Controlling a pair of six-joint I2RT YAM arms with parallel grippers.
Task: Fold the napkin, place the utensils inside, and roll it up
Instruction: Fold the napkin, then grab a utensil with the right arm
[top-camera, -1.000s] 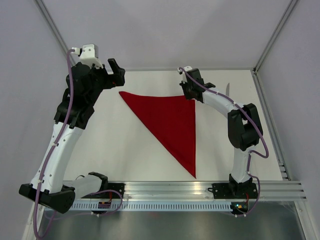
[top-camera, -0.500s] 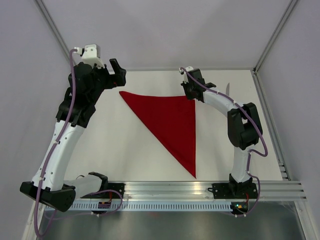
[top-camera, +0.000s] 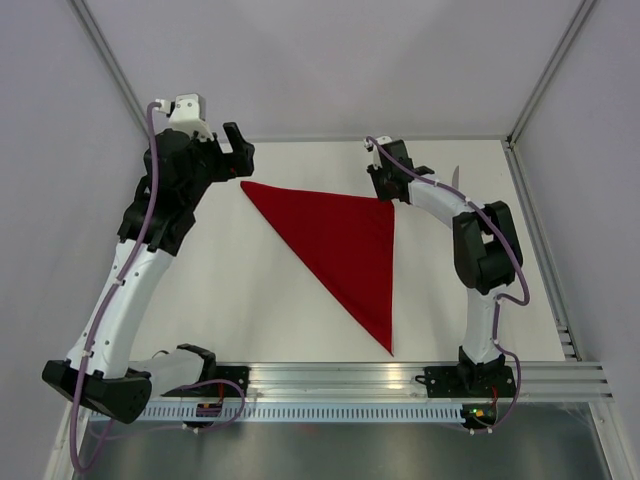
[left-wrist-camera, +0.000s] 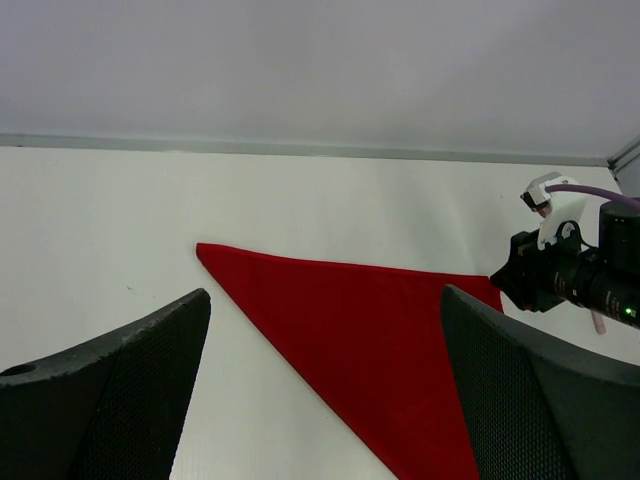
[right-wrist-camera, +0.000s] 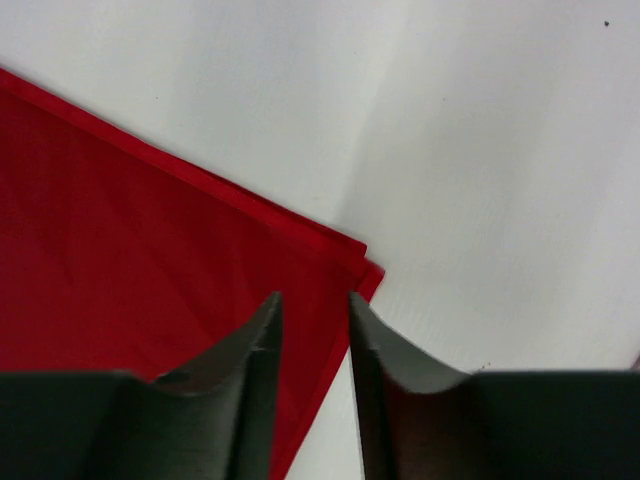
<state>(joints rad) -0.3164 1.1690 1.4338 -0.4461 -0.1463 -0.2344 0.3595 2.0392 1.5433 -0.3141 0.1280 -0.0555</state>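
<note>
Evidently thin, limp and rather slick, the napkin (top-camera: 345, 235), a flat folded triangle, wants pinching at a corner: the right gripper (right-wrist-camera: 313, 300) stands slightly parted, holding nothing, over its far right corner, the left gripper (left-wrist-camera: 325, 295) gaping near its far left one.

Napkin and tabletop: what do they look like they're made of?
Napkin: thin fabric, deep red with a faint sheen. It lies flat, and the right wrist view shows two thin layered edges at its corner. The fibre can't be told. Table: a hard, smooth white sheet with a matte finish, likely laminate or plastic. It shows no grain, only tiny specks.
</note>
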